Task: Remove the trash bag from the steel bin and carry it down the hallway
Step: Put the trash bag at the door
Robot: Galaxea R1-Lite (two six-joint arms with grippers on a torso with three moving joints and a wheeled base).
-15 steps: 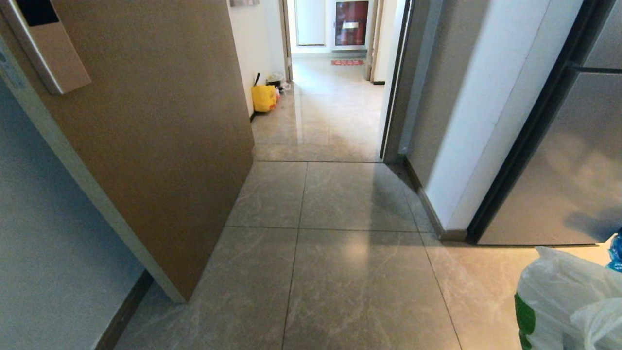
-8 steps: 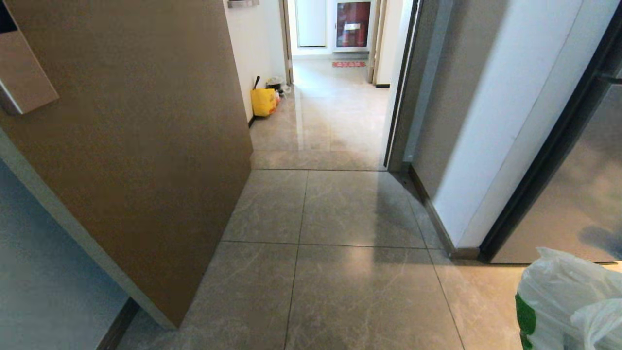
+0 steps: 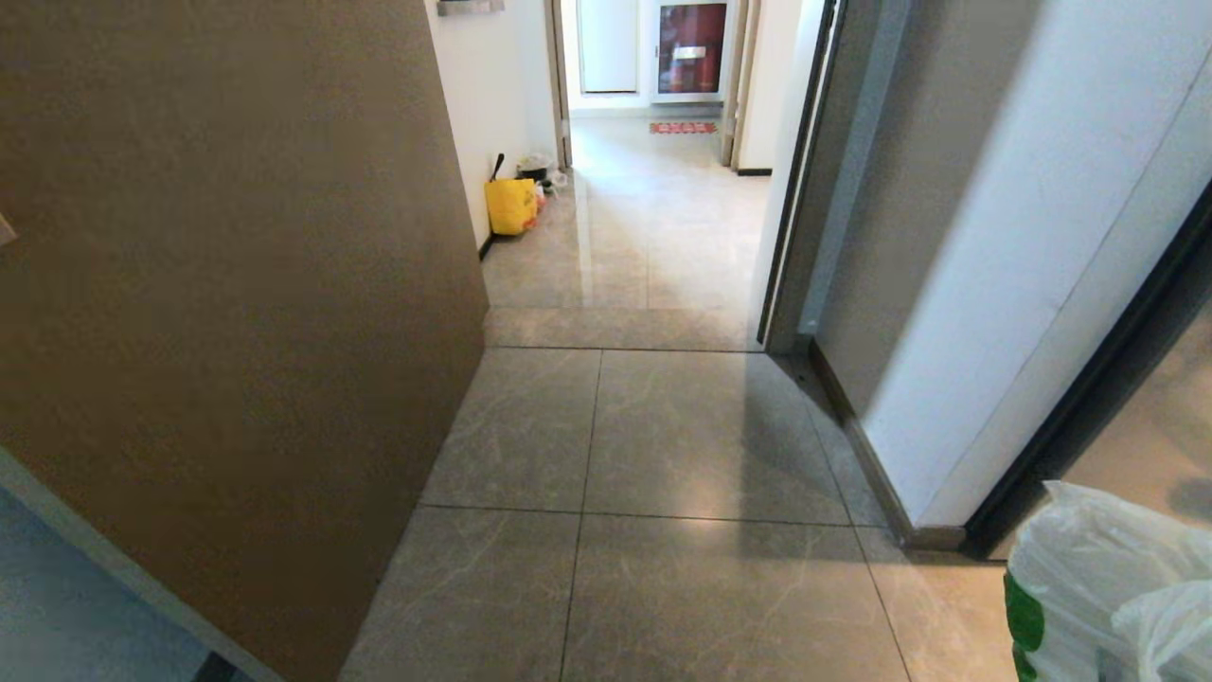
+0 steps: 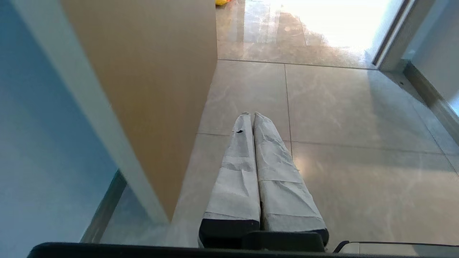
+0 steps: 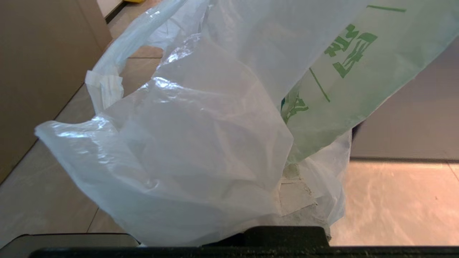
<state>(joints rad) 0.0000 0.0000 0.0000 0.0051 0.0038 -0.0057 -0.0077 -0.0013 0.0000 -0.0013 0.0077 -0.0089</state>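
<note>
Bag stage looks done: trash bag (image 3: 1108,587) hangs at the lower right of the head view, off the floor as far as can be judged, and no steel bin shows in any view. It fills the right wrist view, thin white plastic with green print, draped over the right gripper (image 5: 287,200) so the fingers are almost wholly covered; the gripper is clenched, most likely on the bag's gathered top, though the pinch itself is hidden under the film.

Left gripper (image 4: 251,115) is pressed closed, paper-wrapped fingers (image 4: 236,172) together, holding nothing, pointing down over grey floor tiles (image 3: 701,426).

Carry is partly done, by my reading. Robot faces an open brown door (image 3: 237,284) on its left and a white wall corner (image 3: 994,284) on its right; the hallway (image 3: 644,218) with glossy tiles lies just beyond the threshold ahead. Passing through and travelling its length remain.

Hard to make out: a yellow bag (image 3: 511,204) and small clutter against the hallway's left wall, a red-fronted cabinet (image 3: 691,43) at the far end. Bag's bottom is cut off by the frame edge.
</note>
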